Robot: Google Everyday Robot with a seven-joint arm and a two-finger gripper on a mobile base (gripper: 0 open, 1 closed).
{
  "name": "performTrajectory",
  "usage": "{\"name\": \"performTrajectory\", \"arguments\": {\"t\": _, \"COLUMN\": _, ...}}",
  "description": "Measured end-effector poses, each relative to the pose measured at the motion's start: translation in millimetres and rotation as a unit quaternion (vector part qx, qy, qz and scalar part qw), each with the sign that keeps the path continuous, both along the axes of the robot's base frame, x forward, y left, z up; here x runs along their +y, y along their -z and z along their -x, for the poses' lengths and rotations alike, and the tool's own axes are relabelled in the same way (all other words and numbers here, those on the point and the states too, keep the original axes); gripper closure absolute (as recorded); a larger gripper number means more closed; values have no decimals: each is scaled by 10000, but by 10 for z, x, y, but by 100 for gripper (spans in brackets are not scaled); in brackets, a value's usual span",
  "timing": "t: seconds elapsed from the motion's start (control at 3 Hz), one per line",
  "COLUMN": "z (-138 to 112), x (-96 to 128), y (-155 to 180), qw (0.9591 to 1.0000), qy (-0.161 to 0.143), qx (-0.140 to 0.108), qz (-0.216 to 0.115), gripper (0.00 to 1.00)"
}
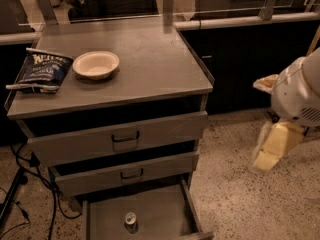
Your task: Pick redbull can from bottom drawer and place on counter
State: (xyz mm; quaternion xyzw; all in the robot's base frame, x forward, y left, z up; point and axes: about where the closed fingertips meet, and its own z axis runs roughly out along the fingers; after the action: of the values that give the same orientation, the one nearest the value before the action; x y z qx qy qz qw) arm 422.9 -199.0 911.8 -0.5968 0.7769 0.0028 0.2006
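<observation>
Standing upright on the bare floor of the open bottom drawer, the redbull can looks slim enough to topple under an off-centre approach, or to clip the drawer above it on the way up to the table. The pincer hangs well off to the right, touching nothing; it is wide open.
</observation>
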Motion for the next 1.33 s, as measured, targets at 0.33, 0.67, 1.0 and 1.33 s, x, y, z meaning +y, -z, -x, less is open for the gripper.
{"name": "performTrajectory", "arguments": {"t": 0.33, "z": 49, "x": 138, "y": 383, "qw": 9996, "qy": 35, "qx": -93, "qz": -264, "gripper": 0}}
{"name": "performTrajectory", "arguments": {"t": 0.67, "z": 49, "x": 139, "y": 383, "qw": 9996, "qy": 34, "qx": -93, "qz": -264, "gripper": 0}}
{"name": "performTrajectory", "arguments": {"t": 1.0, "z": 66, "x": 277, "y": 713, "qw": 9996, "qy": -64, "qx": -32, "qz": -261, "gripper": 0}}
{"name": "performTrajectory", "arguments": {"t": 1.33, "z": 31, "x": 478, "y": 1266, "qw": 9991, "qy": -229, "qx": -47, "qz": -342, "gripper": 0}}
